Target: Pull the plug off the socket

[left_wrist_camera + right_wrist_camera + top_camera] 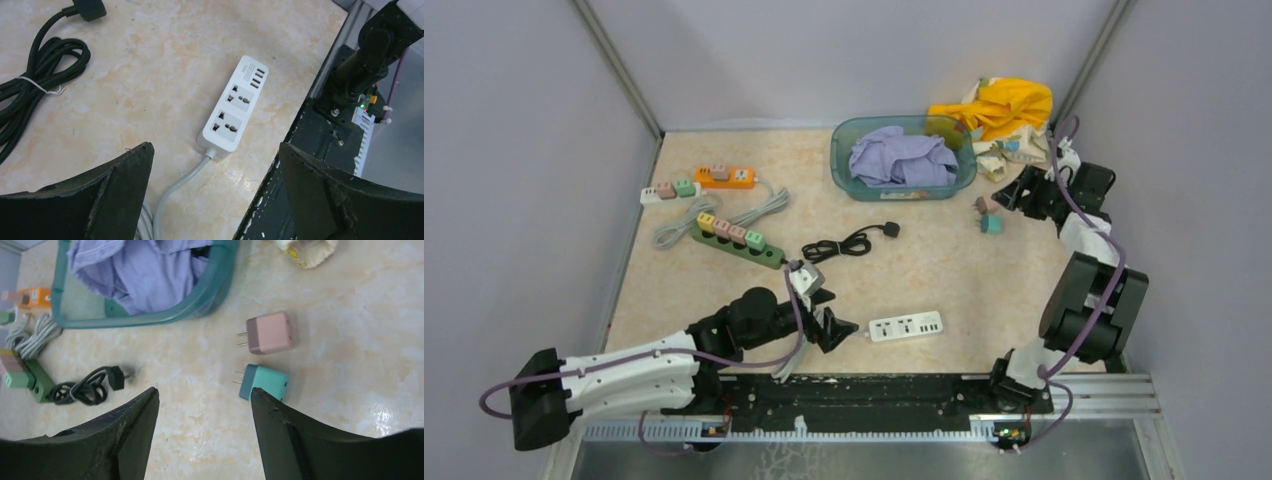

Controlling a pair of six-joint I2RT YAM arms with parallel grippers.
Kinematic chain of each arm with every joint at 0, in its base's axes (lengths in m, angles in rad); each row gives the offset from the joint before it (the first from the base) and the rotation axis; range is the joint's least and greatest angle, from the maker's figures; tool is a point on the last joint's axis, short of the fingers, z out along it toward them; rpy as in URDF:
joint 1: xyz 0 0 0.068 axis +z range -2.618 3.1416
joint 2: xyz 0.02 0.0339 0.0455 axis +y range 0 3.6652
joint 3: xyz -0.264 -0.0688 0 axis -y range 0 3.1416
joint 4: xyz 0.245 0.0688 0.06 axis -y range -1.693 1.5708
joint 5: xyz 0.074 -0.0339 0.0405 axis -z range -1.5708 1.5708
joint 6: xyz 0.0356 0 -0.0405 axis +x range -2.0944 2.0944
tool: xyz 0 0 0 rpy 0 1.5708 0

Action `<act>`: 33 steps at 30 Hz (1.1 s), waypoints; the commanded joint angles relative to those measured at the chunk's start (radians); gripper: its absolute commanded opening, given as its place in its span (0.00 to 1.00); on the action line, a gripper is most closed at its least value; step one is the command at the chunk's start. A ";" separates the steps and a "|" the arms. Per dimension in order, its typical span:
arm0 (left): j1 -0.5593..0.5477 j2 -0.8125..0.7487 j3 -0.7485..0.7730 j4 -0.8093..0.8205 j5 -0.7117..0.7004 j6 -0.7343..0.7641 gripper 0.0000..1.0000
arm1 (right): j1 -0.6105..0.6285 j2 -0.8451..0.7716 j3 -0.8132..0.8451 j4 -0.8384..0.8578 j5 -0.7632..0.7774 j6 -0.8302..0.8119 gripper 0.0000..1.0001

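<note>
A white power strip lies near the front edge with its sockets bare; it also shows in the left wrist view, its grey cord running toward my fingers. My left gripper is open and empty just left of it. A pink plug and a teal plug lie loose on the table at the right. My right gripper is open and empty beside them. A green strip, an orange strip and a small white strip at the left hold plugs.
A teal basket with purple cloth stands at the back. Yellow and white cloth is piled in the back right corner. A coiled black cable lies mid-table. A black rail runs along the front edge.
</note>
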 commanded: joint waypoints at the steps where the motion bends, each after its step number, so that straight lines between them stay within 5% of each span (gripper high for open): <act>1: 0.005 0.017 0.047 -0.089 -0.059 0.017 1.00 | 0.002 -0.149 -0.011 0.003 -0.153 -0.088 0.68; 11: 0.005 0.078 0.113 -0.211 -0.129 0.018 1.00 | 0.181 -0.333 0.000 -0.212 -0.369 -0.358 0.68; 22: 0.007 0.008 0.073 -0.248 -0.188 -0.071 0.98 | 0.435 -0.479 -0.167 -0.188 -0.601 -0.610 0.69; 29: 0.007 0.020 0.064 -0.265 -0.214 -0.110 0.97 | 0.530 -0.507 -0.219 -0.403 -0.649 -0.948 0.81; 33: 0.007 0.039 0.077 -0.255 -0.230 -0.107 0.97 | 0.568 -0.504 -0.232 -0.430 -0.611 -0.998 0.82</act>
